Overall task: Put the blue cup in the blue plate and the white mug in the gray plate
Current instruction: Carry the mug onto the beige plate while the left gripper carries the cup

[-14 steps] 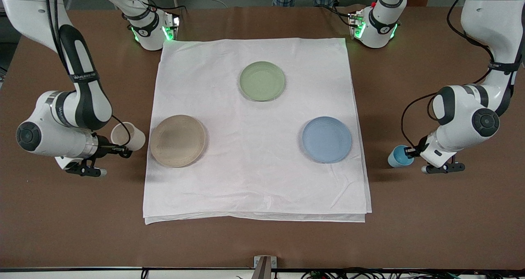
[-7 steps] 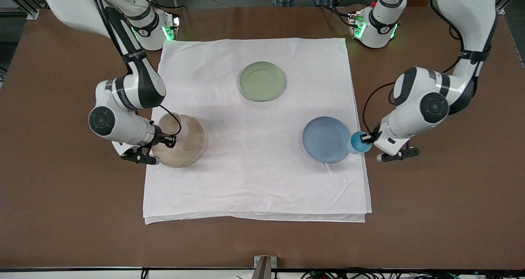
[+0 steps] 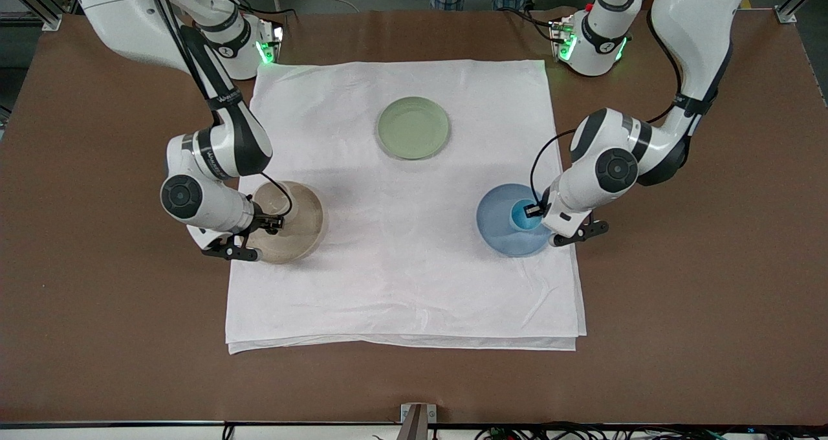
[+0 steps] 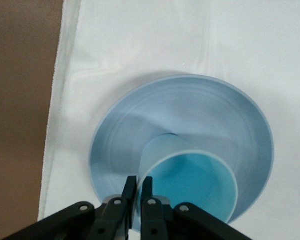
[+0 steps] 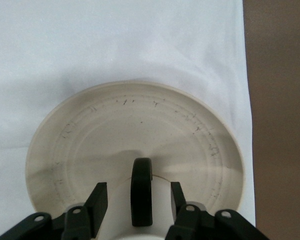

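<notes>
Two grippers engaged: the left holds one vessel over its matching plate, the right is open around the other's handle.
Bench (image 3: pixel 97 336): brown surface, bare along the edge nearest the front camera.
Cloth (image 3: pixel 401 285): white, spread over the middle of the bench; its folded hem lies toward the front camera's edge.
Blue plate (image 3: pixel 495 223): on the cloth toward the left arm's end of the bench, close to the cloth's side edge.
Blue cup (image 3: pixel 522 214): upright, mouth up, inside the outline of the blue plate; whether its base touches cannot be told.
Left gripper (image 4: pixel 139 189): over the blue plate, fingers (image 4: pixel 146 192) pinched on the cup's rim wall, one inside and one outside.
Gray plate (image 3: pixel 304 223): on the cloth toward the right arm's end of the bench.
White mug (image 3: pixel 272 200): upright over the gray plate; contact cannot be told.
Right gripper (image 5: pixel 140 197): over the gray plate, fingers (image 5: pixel 97 199) open at the mug, its dark handle (image 5: pixel 142 192) between them.
Green plate (image 3: pixel 413 128): on the cloth, nearest the robots' edge, well apart from both other plates.
</notes>
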Tool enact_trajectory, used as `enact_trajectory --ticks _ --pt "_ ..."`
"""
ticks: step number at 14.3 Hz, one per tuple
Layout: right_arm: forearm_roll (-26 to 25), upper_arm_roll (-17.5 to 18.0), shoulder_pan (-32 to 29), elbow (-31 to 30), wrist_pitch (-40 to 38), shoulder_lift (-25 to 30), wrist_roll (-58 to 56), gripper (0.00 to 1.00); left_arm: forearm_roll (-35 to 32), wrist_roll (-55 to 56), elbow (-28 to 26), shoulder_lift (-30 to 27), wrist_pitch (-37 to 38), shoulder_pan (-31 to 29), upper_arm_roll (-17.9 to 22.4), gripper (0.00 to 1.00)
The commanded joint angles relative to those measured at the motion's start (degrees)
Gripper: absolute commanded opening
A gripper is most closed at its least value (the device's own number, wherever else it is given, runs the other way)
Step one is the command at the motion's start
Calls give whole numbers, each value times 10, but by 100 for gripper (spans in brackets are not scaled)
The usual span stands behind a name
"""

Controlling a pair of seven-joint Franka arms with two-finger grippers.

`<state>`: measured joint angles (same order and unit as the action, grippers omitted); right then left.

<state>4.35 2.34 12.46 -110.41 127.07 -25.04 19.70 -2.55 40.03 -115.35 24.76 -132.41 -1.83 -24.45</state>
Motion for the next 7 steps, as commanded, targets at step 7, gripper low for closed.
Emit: enact_trajectory --ticks 7 --pt "-13 -6 -75 178 -256 46 -92 100 -12 17 130 -75 135 -33 5 100"
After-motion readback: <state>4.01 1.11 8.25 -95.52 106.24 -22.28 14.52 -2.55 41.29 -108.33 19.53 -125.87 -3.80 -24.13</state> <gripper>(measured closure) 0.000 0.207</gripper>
